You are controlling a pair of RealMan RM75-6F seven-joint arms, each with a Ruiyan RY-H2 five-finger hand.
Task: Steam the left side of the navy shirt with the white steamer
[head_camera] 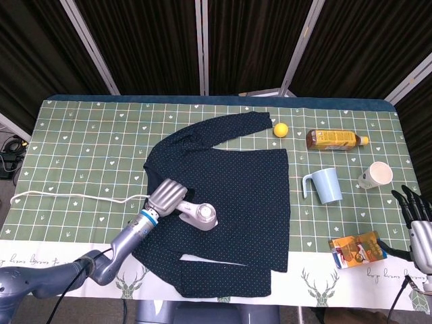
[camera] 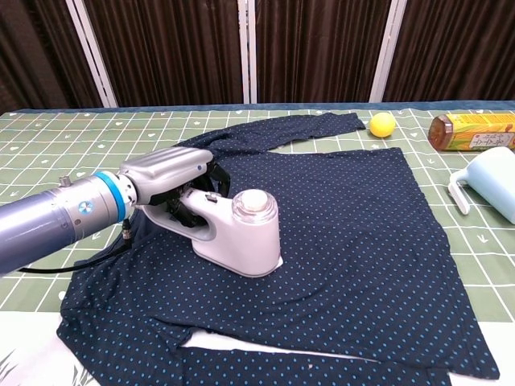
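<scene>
The navy dotted shirt (head_camera: 236, 196) (camera: 346, 233) lies flat in the middle of the table. My left hand (head_camera: 167, 196) (camera: 170, 178) grips the handle of the white steamer (head_camera: 199, 215) (camera: 239, 233). The steamer's head rests on the shirt's left half, near the lower part. Its white cord (head_camera: 74, 197) trails left across the tablecloth. My right hand (head_camera: 418, 223) hangs open at the table's right edge, holding nothing; the chest view does not show it.
A yellow ball (head_camera: 281, 129) (camera: 382, 125), an amber bottle (head_camera: 335, 139) (camera: 475, 130), a light blue pitcher (head_camera: 324, 185) (camera: 492, 189) and a white cup (head_camera: 376, 175) sit right of the shirt. An orange snack box (head_camera: 354, 250) lies near my right hand.
</scene>
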